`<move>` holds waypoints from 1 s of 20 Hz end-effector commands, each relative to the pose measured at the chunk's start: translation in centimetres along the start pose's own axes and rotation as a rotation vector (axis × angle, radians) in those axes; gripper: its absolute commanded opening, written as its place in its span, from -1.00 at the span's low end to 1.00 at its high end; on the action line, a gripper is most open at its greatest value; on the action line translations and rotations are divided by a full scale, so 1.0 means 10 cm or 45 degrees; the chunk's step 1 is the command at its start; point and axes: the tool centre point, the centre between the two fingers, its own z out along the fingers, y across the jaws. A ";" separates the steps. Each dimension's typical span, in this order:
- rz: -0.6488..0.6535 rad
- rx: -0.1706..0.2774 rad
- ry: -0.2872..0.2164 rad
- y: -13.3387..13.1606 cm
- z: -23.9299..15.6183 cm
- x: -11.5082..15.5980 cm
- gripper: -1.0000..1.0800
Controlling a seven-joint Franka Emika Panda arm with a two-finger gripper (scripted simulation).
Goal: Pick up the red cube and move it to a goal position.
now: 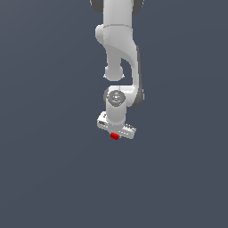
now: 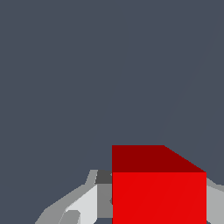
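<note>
The red cube (image 1: 114, 136) is a small bright red block right under the white hand of my arm, near the middle of the exterior view. My gripper (image 1: 115, 134) points down over it. In the wrist view the red cube (image 2: 158, 192) fills the space between the two grey fingers (image 2: 103, 199), and each finger touches one side of it. The gripper (image 2: 158, 210) is shut on the cube. I cannot tell whether the cube rests on the surface or hangs above it.
A plain dark grey-blue surface (image 1: 53, 169) fills both views. The white arm (image 1: 120, 53) reaches down from the top of the exterior view. No other object or goal marker shows.
</note>
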 end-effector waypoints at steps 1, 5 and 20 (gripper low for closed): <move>0.000 0.000 0.000 0.00 0.00 0.00 -1.00; 0.000 0.000 0.000 0.00 -0.07 0.00 -1.00; 0.001 0.000 0.000 -0.07 -1.19 0.04 -1.00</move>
